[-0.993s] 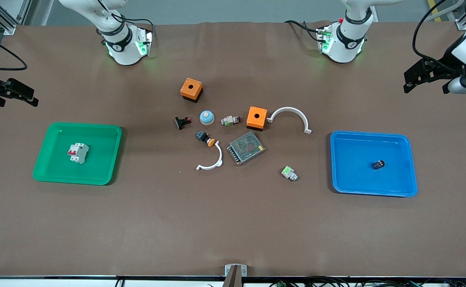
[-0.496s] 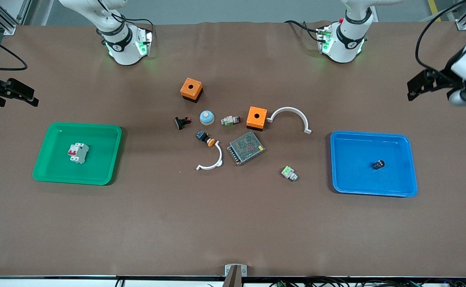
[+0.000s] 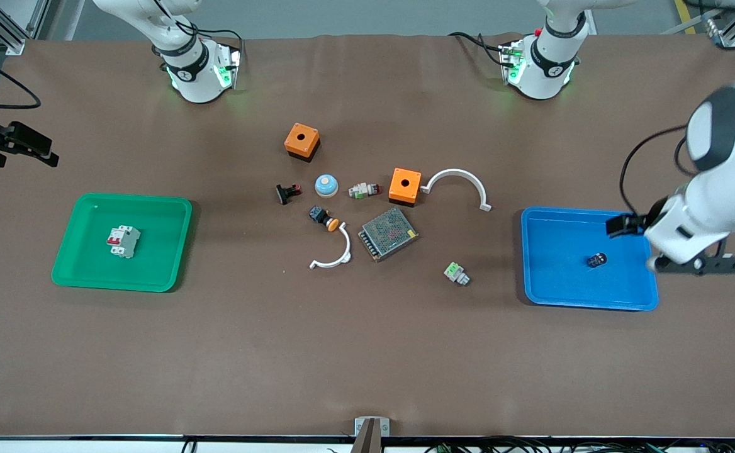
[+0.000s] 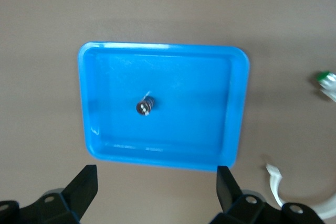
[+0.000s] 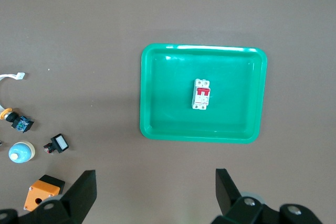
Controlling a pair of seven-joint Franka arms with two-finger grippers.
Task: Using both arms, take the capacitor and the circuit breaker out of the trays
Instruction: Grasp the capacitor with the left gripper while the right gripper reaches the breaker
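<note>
With both grippers wide open and empty, centre the left gripper (image 4: 155, 195) over the capacitor (image 3: 597, 259) before descending.

green tray (image 3: 166, 217), blue tray (image 3: 534, 251), seemingly black capacitor (image 3: 597, 259)

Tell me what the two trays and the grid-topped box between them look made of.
Green rounded-corner tray and blue rounded-corner tray: likely moulded plastic, glossy; light glints along the rims. Silver grid-topped rectangular box: seemingly perforated sheet metal, dull grey with a regular hole pattern, though that cannot be confirmed.
</note>
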